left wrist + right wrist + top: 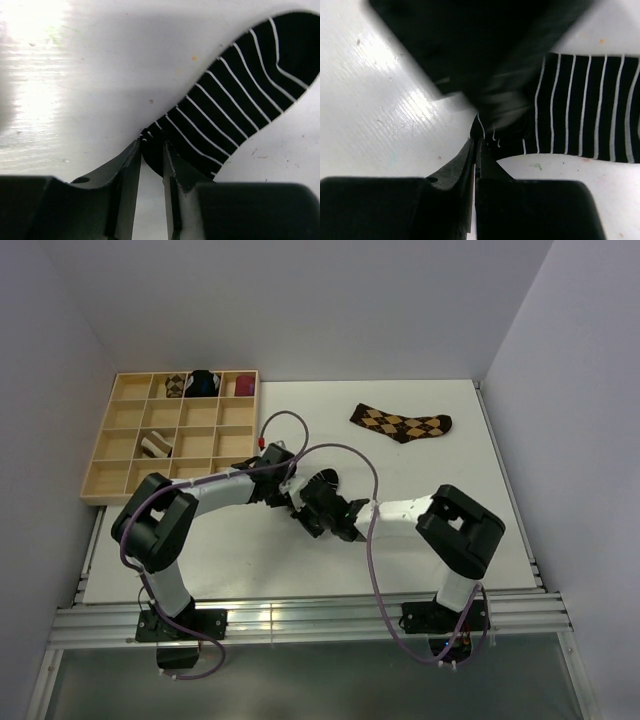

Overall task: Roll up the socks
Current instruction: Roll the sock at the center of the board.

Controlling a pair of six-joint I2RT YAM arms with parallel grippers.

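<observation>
The compartment tray (92,475) sits at the far-left corner of the surface (470,480). The argyle sock (402,423) lies near the far edge, right of centre, and the short striped sock (322,480) lies mid-surface.

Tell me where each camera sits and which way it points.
Top external: fixed above and behind the robot, looking down on the table, wooden tray and argyle sock; both arms show whole.
Left wrist: on the left arm, looking down past the left gripper at the black striped sock; only its fingers show.
Right wrist: on the right arm, looking down past the right gripper, closed at that sock's edge; a blurred dark shape crosses above.
Shared: both wrist views show the same sock.
</observation>
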